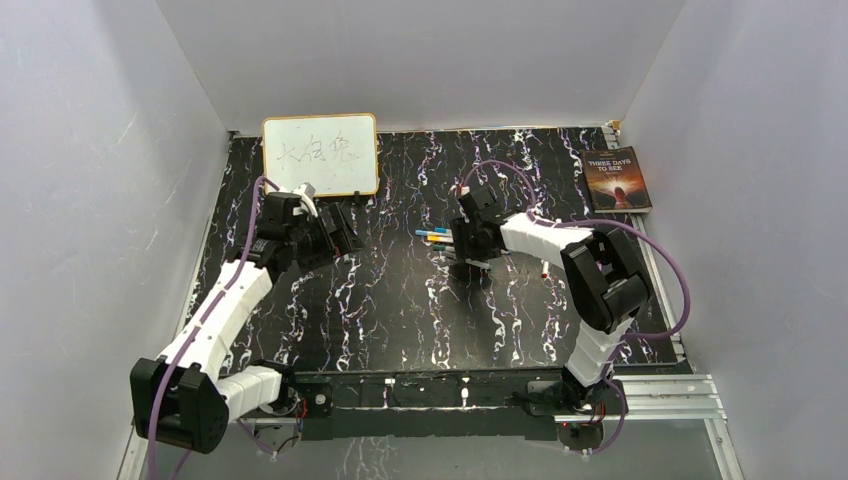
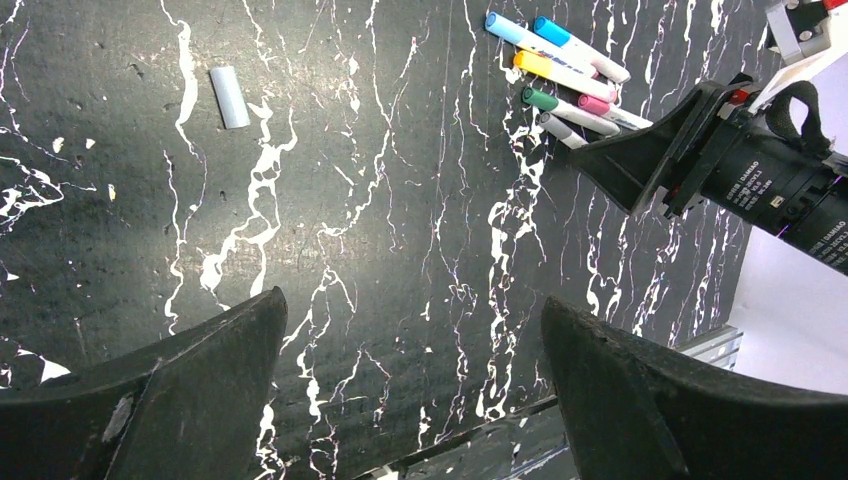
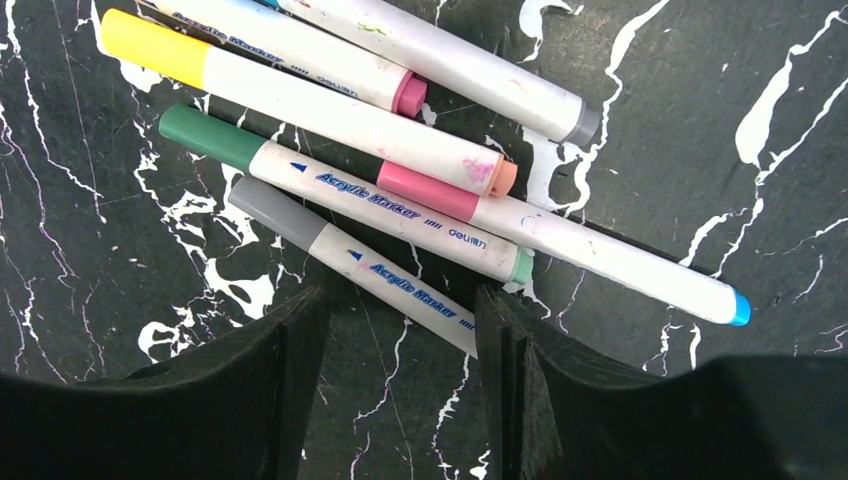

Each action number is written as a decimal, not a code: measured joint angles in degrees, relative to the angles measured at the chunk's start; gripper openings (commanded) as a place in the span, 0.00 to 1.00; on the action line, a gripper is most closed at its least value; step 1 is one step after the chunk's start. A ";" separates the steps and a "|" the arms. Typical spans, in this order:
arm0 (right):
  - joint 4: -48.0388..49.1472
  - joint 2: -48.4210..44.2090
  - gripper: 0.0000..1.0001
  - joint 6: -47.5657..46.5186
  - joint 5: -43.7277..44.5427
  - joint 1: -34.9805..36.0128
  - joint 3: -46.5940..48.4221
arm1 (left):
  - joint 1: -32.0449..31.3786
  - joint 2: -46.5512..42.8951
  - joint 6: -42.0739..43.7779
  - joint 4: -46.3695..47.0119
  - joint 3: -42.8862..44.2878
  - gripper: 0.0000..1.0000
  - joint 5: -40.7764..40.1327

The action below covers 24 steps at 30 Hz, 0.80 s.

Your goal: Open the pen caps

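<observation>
Pens [image 3: 380, 212], slim white cylinders, on glossy veined black tabletop [image 3: 700, 120]

Inspector A: Top camera: fixed above and behind the arm bases [image 1: 185, 400], facing down and forward, far enough to take in the whole table [image 1: 400, 330]. Wrist cameras?
Inspector B: Left wrist: looking down at the table from a moderate height. Right wrist: close above the pens [image 3: 380, 200]. All three views share those pens.
</observation>
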 measured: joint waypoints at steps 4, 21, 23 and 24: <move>1.75 -0.94 0.52 0.07 -0.24 0.00 -1.53 | 0.00 -0.90 -0.09 -0.15 -0.02 0.98 -0.02; 2.86 -7.19 0.50 2.36 -2.82 3.76 -8.74 | 0.00 -5.16 -0.61 -1.53 -1.27 0.98 -0.37; 2.51 -7.74 0.50 2.93 -2.80 4.66 -9.18 | 0.00 -5.14 -0.61 -1.62 -1.42 0.98 -0.37; 2.34 -8.02 0.49 3.32 -2.78 5.25 -9.35 | 0.00 -5.14 -0.61 -1.57 -1.40 0.98 -0.37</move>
